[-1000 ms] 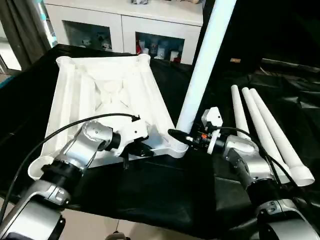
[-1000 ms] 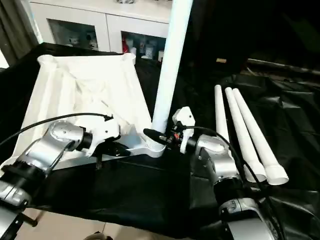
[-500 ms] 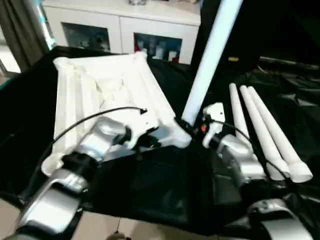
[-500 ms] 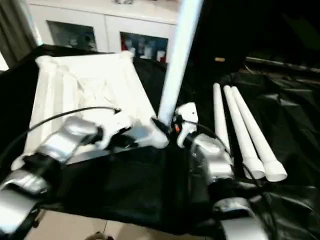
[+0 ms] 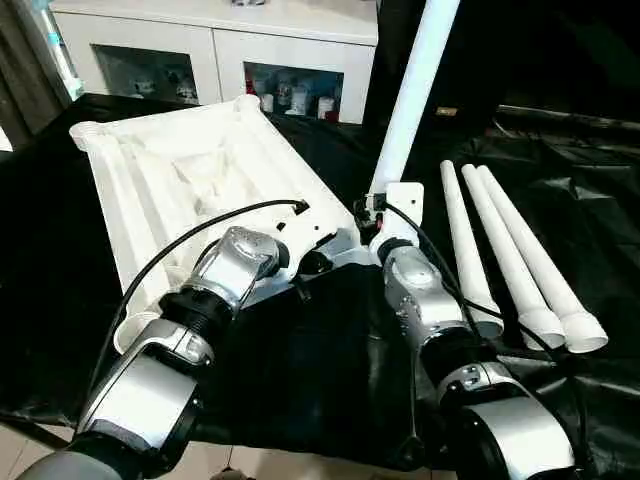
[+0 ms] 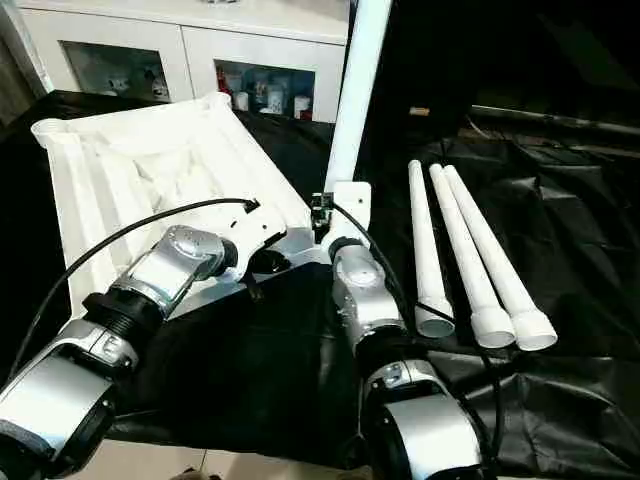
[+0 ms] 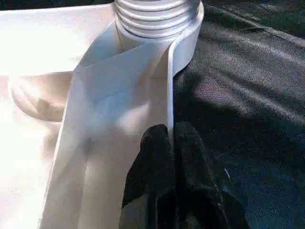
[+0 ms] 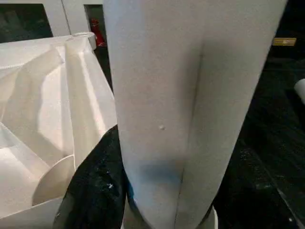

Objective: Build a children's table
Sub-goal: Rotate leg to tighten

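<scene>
The children's table's white tabletop [image 5: 180, 180] lies underside up on the black-draped work table. One long white leg [image 5: 405, 110] stands upright in its near right corner socket, and the leg's ribbed collar [image 7: 155, 14] sits in that socket. My right gripper [image 5: 376, 210] is shut around the leg's base, with a black finger [image 8: 95, 186] against the tube. My left gripper [image 7: 170, 140] is shut on the tabletop's thin near rim, a short way from that corner. Three more legs [image 5: 510, 250] lie side by side on the right.
A white cabinet with glass doors [image 5: 220, 50] stands behind the work table. The black cloth [image 5: 330, 370] hangs over the front edge below my forearms. A black cable loops from my left forearm [image 5: 230, 270] over the tabletop.
The camera has shifted. My right forearm has swung from the leg's right side round to its near side, still gripping it. The leg stands about as upright as before. My left gripper keeps hold of the rim.
</scene>
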